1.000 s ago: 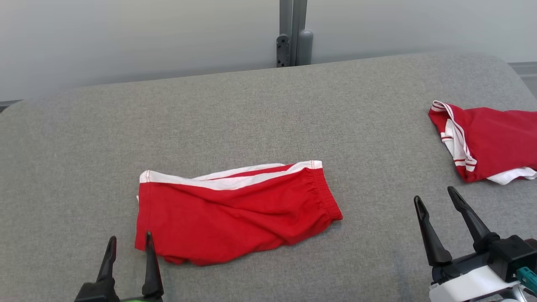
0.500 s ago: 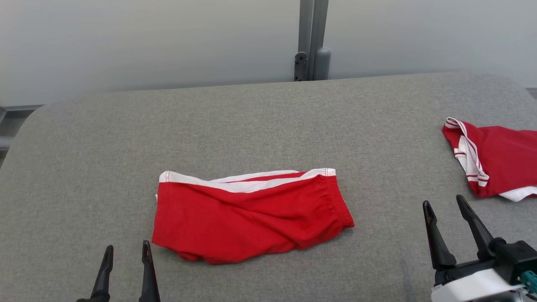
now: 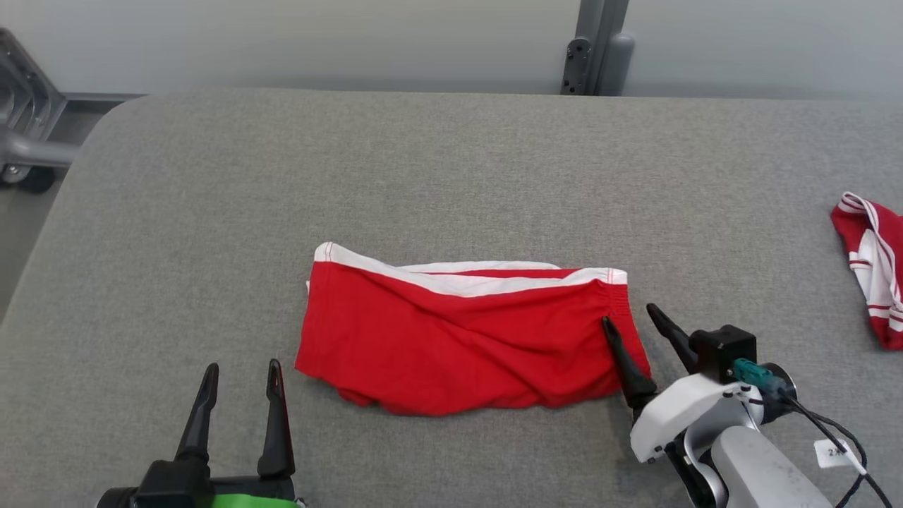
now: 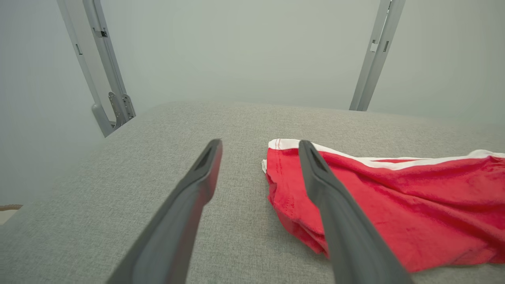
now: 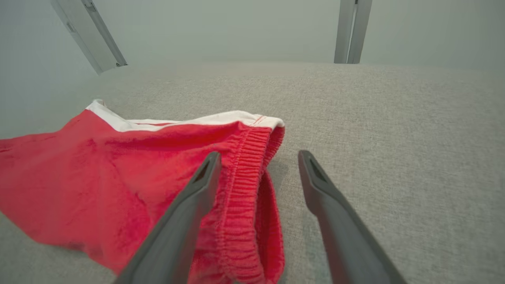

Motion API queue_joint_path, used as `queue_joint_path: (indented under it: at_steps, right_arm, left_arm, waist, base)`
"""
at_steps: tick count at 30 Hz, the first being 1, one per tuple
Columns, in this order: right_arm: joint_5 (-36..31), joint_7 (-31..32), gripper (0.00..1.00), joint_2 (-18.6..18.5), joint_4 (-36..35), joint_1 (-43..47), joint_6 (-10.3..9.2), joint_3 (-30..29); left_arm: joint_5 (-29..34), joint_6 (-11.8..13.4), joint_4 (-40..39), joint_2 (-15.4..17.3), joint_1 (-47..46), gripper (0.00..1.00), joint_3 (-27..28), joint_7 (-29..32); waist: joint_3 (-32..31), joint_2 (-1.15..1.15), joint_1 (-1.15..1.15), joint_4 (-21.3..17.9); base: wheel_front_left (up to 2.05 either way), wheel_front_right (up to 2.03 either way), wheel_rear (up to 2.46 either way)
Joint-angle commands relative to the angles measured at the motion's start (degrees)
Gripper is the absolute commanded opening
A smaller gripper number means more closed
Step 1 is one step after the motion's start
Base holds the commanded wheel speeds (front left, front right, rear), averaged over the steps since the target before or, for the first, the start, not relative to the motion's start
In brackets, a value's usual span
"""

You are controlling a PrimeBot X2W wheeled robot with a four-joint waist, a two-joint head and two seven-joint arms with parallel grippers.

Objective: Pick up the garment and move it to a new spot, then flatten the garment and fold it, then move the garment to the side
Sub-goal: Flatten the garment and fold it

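Standing well left of the shorts (image 3: 458,339), off the pad's (image 3: 451,176) rounded corner, is a grey metal frame (image 3: 28,144). Next is the left gripper (image 3: 243,365), just left of the shorts' near left corner and apart from the cloth in the head view, its fingers spread with nothing between them. In the left wrist view the left gripper (image 4: 260,144) points past the shorts' (image 4: 394,205) left hem: one finger lies over bare pad (image 4: 118,177), the other crosses the red cloth in the picture; whether it touches cannot be told.

The shorts lie mid-pad, a long wrinkled red band with a white stripe along the far edge, hem to the left, elastic waistband to the right. A grey post (image 3: 596,49) rises behind the pad, beyond the shorts' right end.

The right gripper (image 3: 628,314) is at the shorts' waistband end, fingers wide apart and empty. Its left finger overlies the waistband; its right finger is over bare pad just right of the shorts. In the right wrist view the right gripper (image 5: 258,154) straddles the waistband edge of the shorts (image 5: 98,173), grey pad (image 5: 394,138) to its right; contact with the cloth cannot be told.

Well right of the shorts lies a second garment (image 3: 875,282), red with white stripes, cut off by the picture's edge.
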Motion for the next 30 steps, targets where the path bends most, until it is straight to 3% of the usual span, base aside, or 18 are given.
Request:
queue_joint_path:
  at_steps: [1, 9, 13, 15, 20, 30]
  right_arm:
    - [0.5, 0.7, 1.0, -0.5, 2.3, -1.6, -0.06, 0.7]
    - [2.8, 4.4, 1.0, -0.3, 12.9, -6.8, -0.05, 2.7]
    - [10.7, 9.3, 1.0, 1.4, 13.7, -6.5, 0.23, 8.5]
    - [16.1, 11.1, 0.0, 0.9, 12.6, -6.4, 0.27, 10.7]
    - [29.9, 12.4, 0.0, -4.5, 7.5, -7.5, -0.1, 11.5]
    - [49.6, 19.0, 0.0, -25.9, 1.9, -4.5, -0.06, 3.8]
  left_arm:
    - [-0.2, 0.5, -0.3, -0.1, -1.2, 1.0, -0.5, -0.1]
    - [-1.3, 2.1, -0.8, -0.1, -2.5, 1.0, -2.5, -0.1]
    - [-1.6, 2.6, -1.1, -0.1, -2.4, 1.0, -2.9, -0.1]
    - [-1.8, 2.7, -1.1, -0.1, -2.4, 1.0, -3.1, -0.1]
    - [-2.1, 2.7, -0.9, -0.1, -2.6, 1.0, -3.3, -0.1]
    - [-2.0, 2.3, -0.6, -0.1, -3.4, 1.0, -3.9, -0.1]
  waist:
    - [2.5, 0.0, 0.0, 2.5]
    - [4.2, 0.0, 0.0, 4.4]
    - [4.3, 0.0, 0.0, 4.2]
    - [4.4, 0.0, 0.0, 3.6]
    - [4.5, 0.0, 0.0, 0.5]
    - [5.4, 0.0, 0.0, -5.2]
  base:
    - [0.0, 0.0, 0.0]
    - [0.0, 0.0, 0.0]
    - [0.0, 0.0, 0.0]
    - [0.0, 0.0, 0.0]
    - [0.0, 0.0, 0.0]
    - [0.0, 0.0, 0.0]
